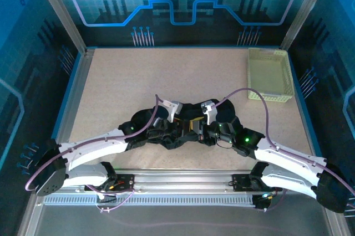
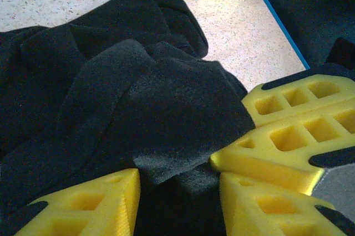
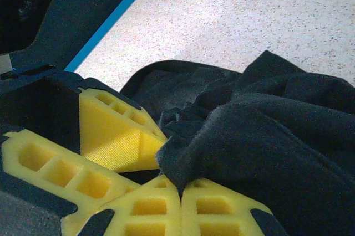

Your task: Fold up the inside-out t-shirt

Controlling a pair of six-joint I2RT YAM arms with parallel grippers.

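Straddling cloth fold, left fingers (image 2: 94, 205) part-way apart; firm grip or loose, cannot tell. Black t-shirt (image 2: 138, 97) bunched in heap on desk (image 1: 138, 81), centre, close to near edge. Right fingers (image 3: 216, 208) closed tight, pinching t-shirt fold at tips, just beside left fingers. Pale yellow-green basket (image 1: 269, 96) at far right corner, well apart from t-shirt.

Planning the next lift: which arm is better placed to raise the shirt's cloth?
Right, probably: the right gripper is shut on a fold of the t-shirt, while the left gripper stands open with cloth loose between its fingers.
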